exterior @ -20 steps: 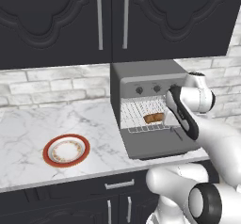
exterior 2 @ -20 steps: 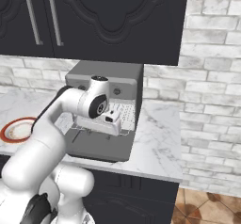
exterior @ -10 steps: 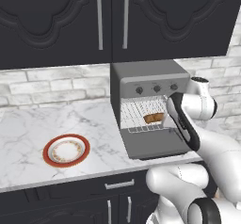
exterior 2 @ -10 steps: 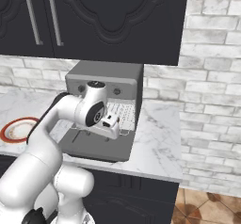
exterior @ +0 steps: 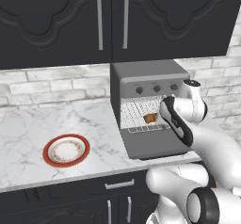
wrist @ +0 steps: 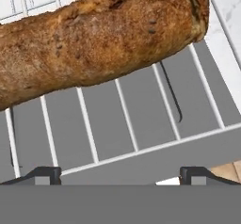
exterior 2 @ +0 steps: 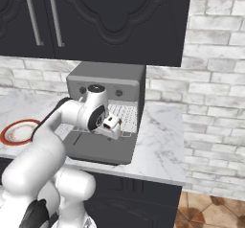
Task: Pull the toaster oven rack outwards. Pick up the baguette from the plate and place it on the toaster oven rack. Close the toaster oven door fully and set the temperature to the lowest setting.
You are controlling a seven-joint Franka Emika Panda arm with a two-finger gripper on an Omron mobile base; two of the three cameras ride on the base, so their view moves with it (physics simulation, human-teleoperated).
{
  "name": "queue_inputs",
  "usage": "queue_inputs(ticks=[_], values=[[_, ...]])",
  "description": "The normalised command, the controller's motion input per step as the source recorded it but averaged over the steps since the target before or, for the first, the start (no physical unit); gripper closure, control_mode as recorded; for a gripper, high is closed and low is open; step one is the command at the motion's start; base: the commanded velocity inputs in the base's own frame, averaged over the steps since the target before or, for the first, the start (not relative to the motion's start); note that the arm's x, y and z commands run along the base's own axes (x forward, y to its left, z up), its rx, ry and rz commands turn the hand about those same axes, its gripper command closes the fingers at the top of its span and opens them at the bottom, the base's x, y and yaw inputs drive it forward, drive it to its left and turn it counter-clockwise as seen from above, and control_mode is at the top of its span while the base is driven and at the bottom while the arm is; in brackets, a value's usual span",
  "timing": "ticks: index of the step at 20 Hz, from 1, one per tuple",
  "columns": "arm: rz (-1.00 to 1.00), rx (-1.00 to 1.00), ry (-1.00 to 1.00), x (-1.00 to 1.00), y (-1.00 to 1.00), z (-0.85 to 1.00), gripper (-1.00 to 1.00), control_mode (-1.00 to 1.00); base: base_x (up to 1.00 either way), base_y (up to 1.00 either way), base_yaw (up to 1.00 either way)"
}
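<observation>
Lying across the thin silvery wire rack (wrist: 141, 124), the golden-brown crusty baguette (wrist: 94, 39) sits inside the boxy matte grey toaster oven (exterior: 146, 77), whose flat grey drop-down door (exterior: 153, 143) hangs open over the white marble surface (exterior: 28, 124). Just in front of the loaf, the fingers (wrist: 120, 173) are spread wide and hold nothing. Well to the left stands the round plate with a red-orange rim (exterior: 66, 150), bare.
</observation>
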Motion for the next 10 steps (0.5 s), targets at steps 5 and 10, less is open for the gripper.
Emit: queue_inputs(ticks=[5, 10], values=[[-0.02, 0.00, 0.00, 0.33, 0.00, -0.32, -1.00, -1.00, 0.00, 0.00, 0.00], [0.00, 0.00, 0.00, 0.22, 0.00, -0.33, -1.00, -1.00, 0.00, 0.00, 0.00]])
